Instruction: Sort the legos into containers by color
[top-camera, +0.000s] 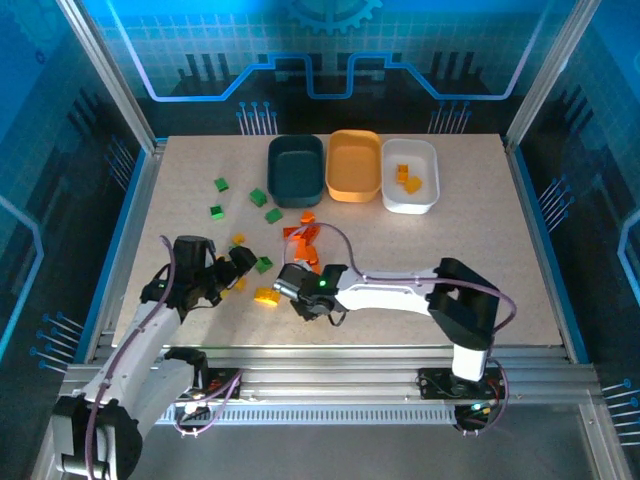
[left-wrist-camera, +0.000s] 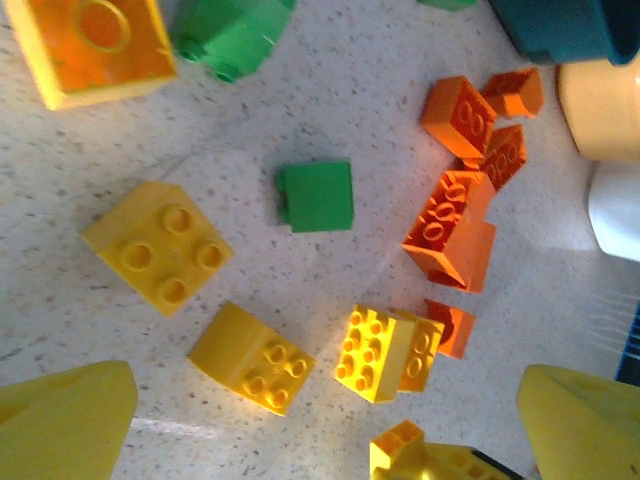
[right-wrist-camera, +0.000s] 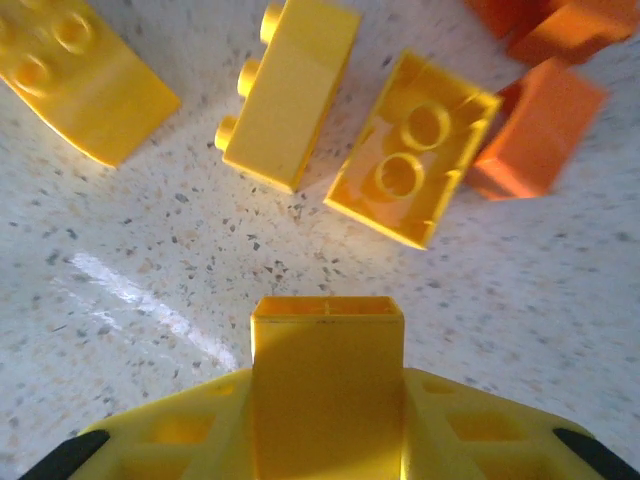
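A speckled table (top-camera: 470, 250) is seen from above. Along its far edge three bins are set in a row: a dark teal bin (top-camera: 296, 170) on the left, an orange bin (top-camera: 354, 165) in the middle and a white bin (top-camera: 410, 200) on the right. The teal and orange bins are pressed side to side. A few yellow-orange bricks (top-camera: 407, 179) are contained in the white bin.

The right gripper (top-camera: 292, 284) is lowered near the front middle of the table, at the end of an arm stretched out to the left. Its fingers are clamped on a held yellow brick (right-wrist-camera: 327, 360), which is seen pinched between them in the right wrist view. The left gripper (top-camera: 241, 262) is placed just to the left of it, low over the loose pieces. Its fingers (left-wrist-camera: 70, 420) are spread wide apart and nothing is gripped.

The unsorted pieces are left in the middle and left part of the table, reaching close up to the teal bin. A cluster of red-orange bricks (top-camera: 303, 240) is gathered in front of the teal bin. Scattered green bricks (top-camera: 258, 197) are spread to the left of the cluster. Loose yellow bricks (left-wrist-camera: 158, 245) are seen lying on the table in the left wrist view, with a single green brick (left-wrist-camera: 316, 196) between them and the red-orange ones. Ahead of the clamped piece, a side-lying yellow brick (right-wrist-camera: 290, 95) and an upturned yellow brick (right-wrist-camera: 410, 150) are found just beside each other
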